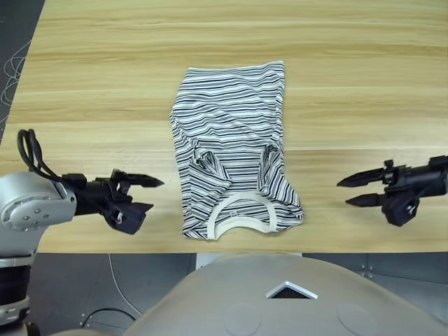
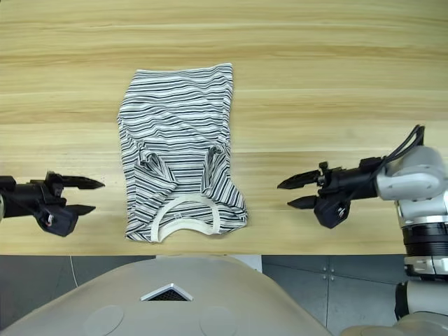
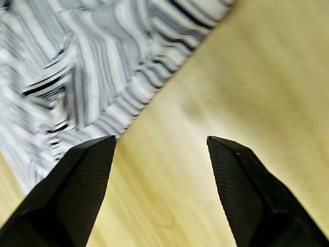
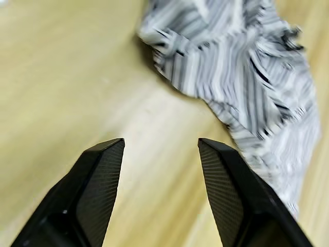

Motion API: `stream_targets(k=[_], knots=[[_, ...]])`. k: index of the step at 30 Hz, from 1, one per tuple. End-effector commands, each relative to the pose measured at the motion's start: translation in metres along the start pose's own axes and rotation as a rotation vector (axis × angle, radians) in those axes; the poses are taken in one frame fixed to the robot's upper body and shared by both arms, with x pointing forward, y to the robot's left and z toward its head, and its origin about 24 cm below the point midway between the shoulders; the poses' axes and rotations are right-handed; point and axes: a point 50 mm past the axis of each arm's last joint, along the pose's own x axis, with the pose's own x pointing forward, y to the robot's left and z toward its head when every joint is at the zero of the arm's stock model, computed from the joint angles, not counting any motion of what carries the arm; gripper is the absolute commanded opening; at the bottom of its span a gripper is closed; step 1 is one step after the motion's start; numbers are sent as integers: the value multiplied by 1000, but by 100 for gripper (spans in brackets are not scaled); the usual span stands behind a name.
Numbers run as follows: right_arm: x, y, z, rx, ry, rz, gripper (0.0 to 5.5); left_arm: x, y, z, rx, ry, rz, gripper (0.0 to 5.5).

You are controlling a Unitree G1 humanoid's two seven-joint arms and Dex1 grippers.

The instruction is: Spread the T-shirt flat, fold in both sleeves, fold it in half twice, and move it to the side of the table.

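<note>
A black-and-white striped T-shirt (image 1: 231,133) lies on the wooden table (image 1: 364,84), both sleeves folded in over its middle, its white collar (image 1: 241,217) at the near edge. My left gripper (image 1: 154,194) hovers open just left of the shirt's lower part, nothing between its fingers (image 3: 82,180). My right gripper (image 1: 344,192) stands open to the right of the shirt, a gap of bare wood between them; its fingers (image 4: 100,180) hold nothing. The shirt's striped cloth (image 4: 241,67) lies ahead of the right fingertips, and striped cloth (image 3: 77,67) lies ahead of the left ones.
Bare wood stretches on all sides of the shirt, widest at the far side and to the right. The table's near edge (image 1: 350,250) runs just below the collar; dark floor with cables (image 1: 14,63) shows past the left edge.
</note>
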Motion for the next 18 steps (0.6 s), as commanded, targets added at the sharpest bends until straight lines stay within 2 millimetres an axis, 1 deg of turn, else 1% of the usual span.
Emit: stream_targets(k=[1, 3, 5, 7, 9, 10, 12, 15, 18], knots=[[18, 4, -2, -55, -21, -5, 265, 9, -17, 9, 30, -25, -78, 329], [25, 8, -6, -79, 2, 3, 265, 18, -23, 12, 48, -62, -78, 329], [32, 11, -9, -82, 10, -3, 265, 24, -24, 11, 85, -86, -54, 329], [37, 12, -11, -93, 8, -13, 265, 33, -30, 11, 132, -118, -41, 329], [42, 12, -12, -110, 3, -26, 265, 43, -34, 16, 184, -192, 4, 329], [44, 11, -13, -118, 2, -31, 265, 46, -33, 20, 207, -231, 44, 329], [47, 10, -13, -130, -7, -38, 265, 47, -28, 25, 229, -273, 114, 329], [53, 9, -10, -139, -38, -54, 265, 48, -22, 27, 239, -302, 172, 329], [59, 8, -7, -151, -74, -61, 265, 50, -25, 34, 230, -347, 181, 329]])
